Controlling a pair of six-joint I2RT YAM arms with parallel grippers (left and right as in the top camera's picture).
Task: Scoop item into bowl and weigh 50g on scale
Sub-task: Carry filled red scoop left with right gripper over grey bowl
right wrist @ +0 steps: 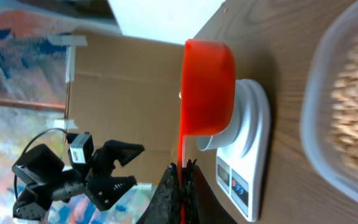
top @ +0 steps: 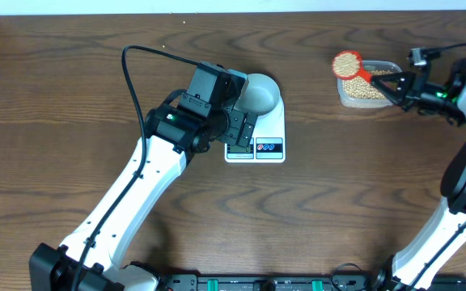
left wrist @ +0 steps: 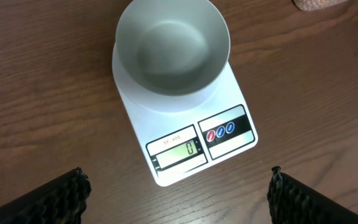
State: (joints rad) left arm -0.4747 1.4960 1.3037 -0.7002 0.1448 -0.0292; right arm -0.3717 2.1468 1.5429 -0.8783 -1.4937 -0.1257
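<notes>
Looks like a robotics lab: white robot arms [top: 136, 186] fixed at a wood-grain bench [top: 55, 73], with a cardboard panel [right wrist: 129, 81] behind.

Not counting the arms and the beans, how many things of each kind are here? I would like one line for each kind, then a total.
bowl: 1
scale: 1
red scoop: 1
clear tub: 1
Total: 4

Scale [left wrist: 169, 124] LCD [left wrist: 179, 151] reads "0"; label above: "SF…".
</notes>
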